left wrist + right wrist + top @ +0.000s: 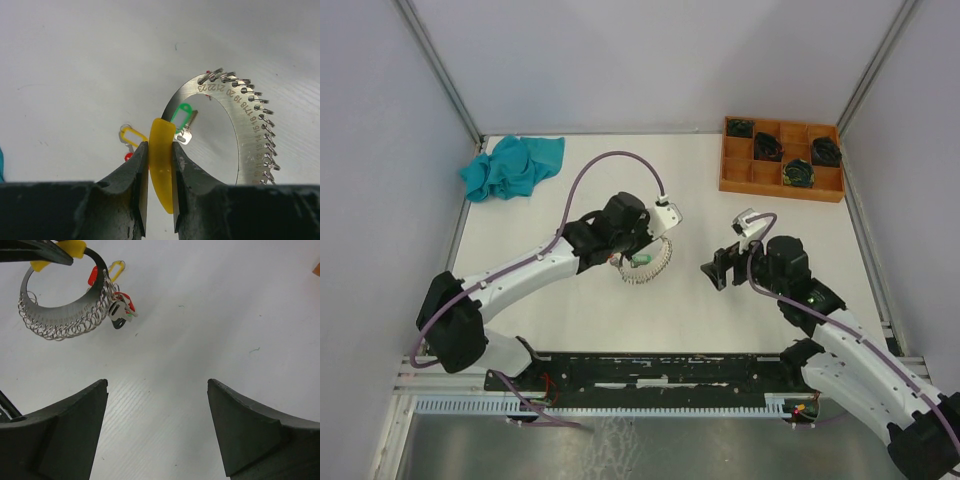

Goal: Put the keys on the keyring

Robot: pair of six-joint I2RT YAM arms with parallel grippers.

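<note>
Silvery metal forms the keyring (247, 125), a flat curved band stamped with numbers and edged with small wire loops (260, 107). It is seen near the middle of the white table (570, 300), just beside the left gripper (638, 252). It is held up off the table.

The left gripper (160, 150) is closed narrowly on the long yellow tag (162, 165) of the keyring. The long axis of this tag runs straight out between the two fingers, and its far end points to the band. In the left wrist view the band bends from the tag up and over to the right, so the arc opens to the lower left.

Inside this arc the green-tagged key (182, 116) is seen, its long axis slanted from lower left to upper right. The pale yellow-tagged key (131, 136) lies just left of the fingers, and the red tag (128, 156) is partly hidden below it. Whether these keys are hooked on the band cannot be told.

The right gripper (157, 390) is held with its jaws wide apart and nothing between them. It is placed to the right of the keyring, apart from it and turned toward it.

An orange tray (740, 178) and a blue cloth (510, 167) are found at the far corners.
</note>
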